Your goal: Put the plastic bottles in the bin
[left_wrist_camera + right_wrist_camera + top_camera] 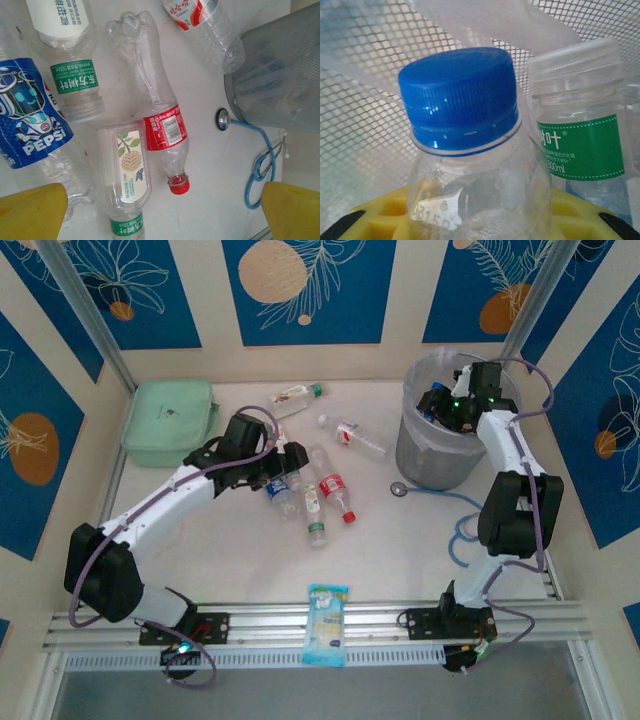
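Right gripper [441, 406] clamps a ribbed blue-capped clear bottle [470, 150] inside the mesh bin [425, 465]; left gripper [288, 468] gapes wide.

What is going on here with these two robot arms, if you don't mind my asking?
The arms are clearing bottles into the bin. The right gripper is down inside it, shut on a blue-capped bottle, next to a green-labelled bottle in there. The left gripper hangs open over a cluster of bottles on the table, none of them picked up yet.
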Available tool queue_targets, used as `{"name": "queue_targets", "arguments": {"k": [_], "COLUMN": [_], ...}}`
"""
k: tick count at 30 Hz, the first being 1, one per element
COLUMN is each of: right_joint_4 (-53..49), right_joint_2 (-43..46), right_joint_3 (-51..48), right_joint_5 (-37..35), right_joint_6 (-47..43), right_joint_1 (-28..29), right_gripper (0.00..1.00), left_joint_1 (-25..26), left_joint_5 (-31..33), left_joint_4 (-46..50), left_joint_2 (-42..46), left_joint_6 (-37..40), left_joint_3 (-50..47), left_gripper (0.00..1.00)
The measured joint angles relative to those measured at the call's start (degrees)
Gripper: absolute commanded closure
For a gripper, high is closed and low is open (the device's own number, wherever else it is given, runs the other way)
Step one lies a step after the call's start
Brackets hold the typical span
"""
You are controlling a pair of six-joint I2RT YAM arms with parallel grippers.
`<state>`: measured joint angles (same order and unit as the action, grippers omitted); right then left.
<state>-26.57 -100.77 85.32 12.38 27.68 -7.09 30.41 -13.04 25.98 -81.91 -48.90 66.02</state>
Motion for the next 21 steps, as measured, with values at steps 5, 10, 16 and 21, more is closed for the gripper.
{"name": "queue_targets", "arguments": {"k": [5,10,16,21], "right_joint_4": [-2.36,-7.17,-9.33,-10.62], "right_joint_2": [-0.07,1.64,7.96,8.24], "right_joint_3": [0.96,5.42,8.90,9.81], "right_joint_5": [-0.57,-2.36,-3.43,-3.28], "right_joint_6": [-0.11,-0.76,-1.22,-1.64], "right_joint_1": [-0.04,-0.74,-2.93,-3.39], "right_gripper": [0.47,0.33,0.33,0.34], "left_joint_1": [-0.26,-0.31,-0.46,-0.52], "left_joint_5": [0.00,-0.02,-0.24,-0.87], "left_joint_4": [1.46,2.19,2.19,2.16], "left_joint_2": [0.00,0.00,0.00,-0.02], "left_joint_6": [1.99,3.30,4.46,4.46], "left_joint_3": [0.00,0.00,0.00,0.00], "left_gripper": [0.01,0.01,0.01,0.01]}}
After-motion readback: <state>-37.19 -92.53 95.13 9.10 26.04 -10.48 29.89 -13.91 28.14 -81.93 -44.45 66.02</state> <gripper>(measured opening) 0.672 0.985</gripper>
